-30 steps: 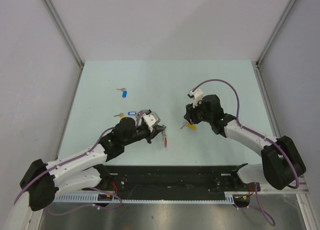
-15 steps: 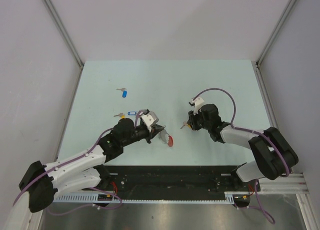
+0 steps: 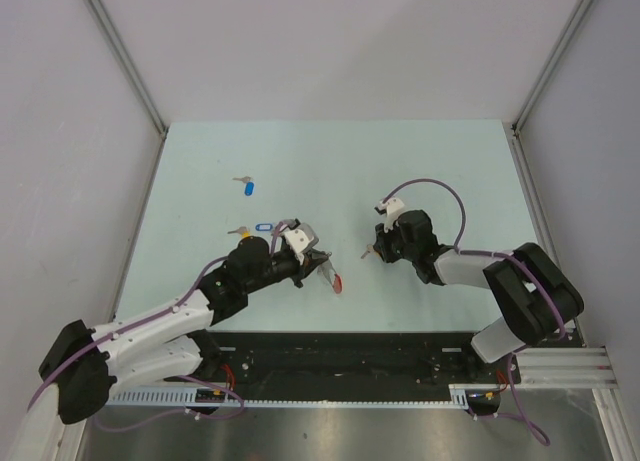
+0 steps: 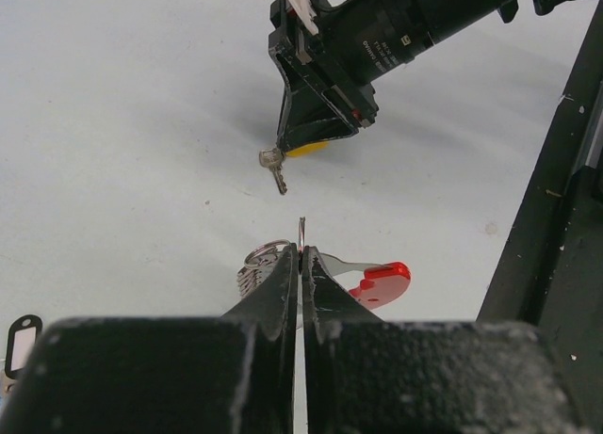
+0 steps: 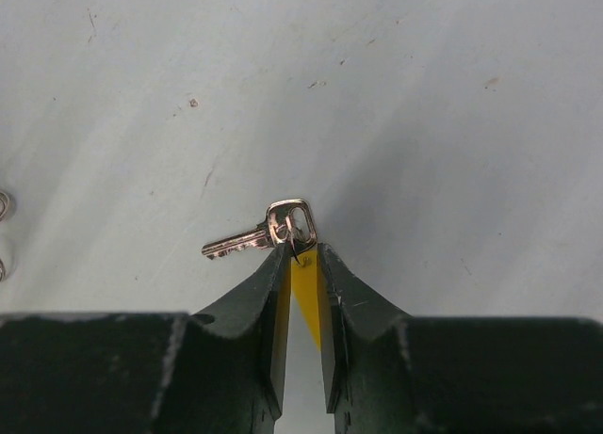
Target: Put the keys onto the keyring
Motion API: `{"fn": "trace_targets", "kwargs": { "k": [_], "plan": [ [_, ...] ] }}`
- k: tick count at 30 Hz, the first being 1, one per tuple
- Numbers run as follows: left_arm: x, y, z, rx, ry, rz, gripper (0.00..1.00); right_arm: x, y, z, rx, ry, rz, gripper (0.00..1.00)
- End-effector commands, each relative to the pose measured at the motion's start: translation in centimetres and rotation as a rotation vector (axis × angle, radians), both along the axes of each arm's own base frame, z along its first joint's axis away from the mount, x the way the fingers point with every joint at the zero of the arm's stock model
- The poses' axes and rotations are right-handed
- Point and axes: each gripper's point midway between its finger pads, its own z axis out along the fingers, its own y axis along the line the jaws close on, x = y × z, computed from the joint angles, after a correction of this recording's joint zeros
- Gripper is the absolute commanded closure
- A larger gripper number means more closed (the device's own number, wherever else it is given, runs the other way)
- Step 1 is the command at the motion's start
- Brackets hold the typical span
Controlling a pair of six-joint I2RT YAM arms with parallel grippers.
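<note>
My left gripper [image 3: 320, 263] is shut on the thin metal ring of the keyring [image 4: 301, 234]. Its red plastic arc [image 4: 382, 280] hangs to the right of the jaws and its grey metal coil [image 4: 256, 267] to the left, well above the table. My right gripper [image 3: 376, 249] is closing around the yellow tag [image 5: 303, 281] of a small silver key [image 5: 252, 237], which lies on the table at the fingertips. In the left wrist view that key [image 4: 274, 168] lies a short way beyond the ring, apart from it. The keyring's red part [image 3: 336, 281] also shows from above.
A key with a blue tag [image 3: 248, 187] lies on the table at the far left. Another key with a blue-rimmed tag [image 3: 258, 226] lies just beyond my left wrist. The black base rail [image 3: 340, 356] runs along the near edge.
My right arm has folded lower and reached down to the yellow-tagged key. The red arc has swung beneath my left gripper, which has stayed in place.
</note>
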Motion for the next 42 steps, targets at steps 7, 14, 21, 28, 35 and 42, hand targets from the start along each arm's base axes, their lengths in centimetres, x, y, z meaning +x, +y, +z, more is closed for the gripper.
{"fn": "trace_targets", "kwargs": {
  "k": [7,14,21,28,35,42],
  "plan": [
    [0.1,-0.8,1.8,-0.06,-0.026,-0.019,1.0,0.4,0.3,0.1,0.016,-0.012,-0.016,0.78],
    [0.0,-0.8,1.7,-0.06,-0.023,-0.022,1.0,0.2,0.3,-0.2,0.019,0.007,-0.016,0.78],
    [0.0,-0.8,1.9,-0.068,-0.031,-0.022,1.0,-0.1,0.0,-1.0,0.008,0.032,-0.025,0.82],
    [0.0,-0.7,1.8,-0.067,-0.03,-0.021,1.0,-0.1,0.0,-1.0,0.006,0.035,-0.033,0.91],
    [-0.7,-1.0,2.0,-0.095,-0.056,-0.062,1.0,-0.5,0.8,1.9,0.038,-0.018,0.031,1.0],
    [-1.7,-1.0,1.4,-0.117,-0.144,-0.13,1.0,-2.8,2.7,5.8,0.037,-0.023,0.172,1.0]
  ]
}}
